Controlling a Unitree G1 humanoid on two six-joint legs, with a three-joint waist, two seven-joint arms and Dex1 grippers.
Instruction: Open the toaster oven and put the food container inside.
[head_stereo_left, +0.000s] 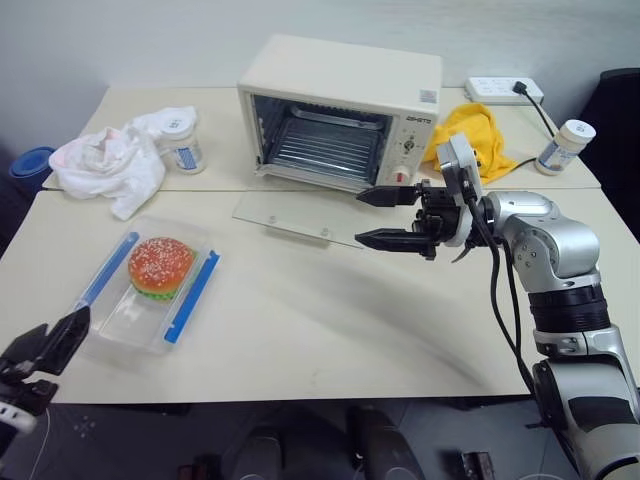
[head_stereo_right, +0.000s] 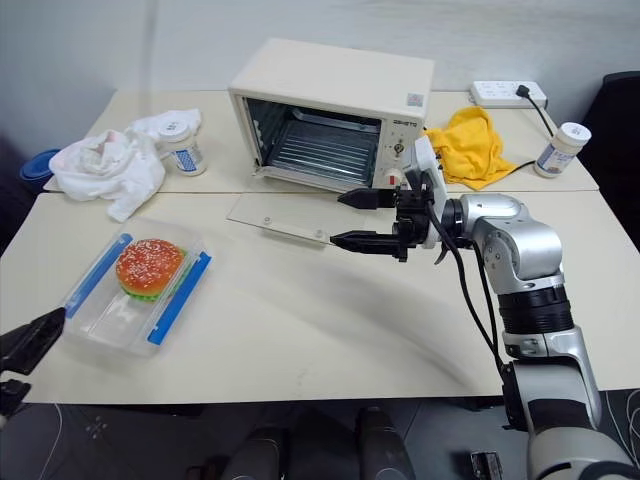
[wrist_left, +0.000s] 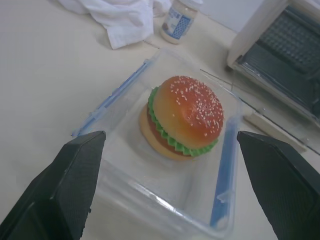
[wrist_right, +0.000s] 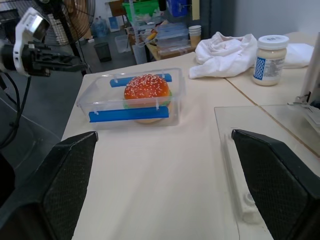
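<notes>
Left eye view: cream toaster oven (head_stereo_left: 340, 105) at the back of the pale surface (head_stereo_left: 330, 330), glass door (head_stereo_left: 300, 220) already folded down flat toward the robot, wire rack exposed, cavity ready to receive. Food container (head_stereo_left: 150, 285), clear with blue side clips and a toy burger inside, lying near the front left, well apart from the oven, nothing gripping it. Left pincer (head_stereo_left: 45, 350) at the front left edge just beside the container's near corner, fingers spread wide and empty, lined up with the box between them as in the left wrist view, likely preparing a pick-up. Right pincer (head_stereo_left: 390, 218) hovering level over the door's right end, jaws wide apart, holding nothing, probably just clear of the handle. Open stretch of surface between container and door for carrying across. White cloth (head_stereo_left: 110, 160) and small jar (head_stereo_left: 183, 140) at the back left, yellow cloth (head_stereo_left: 475, 135) right of the oven, all off that path.
</notes>
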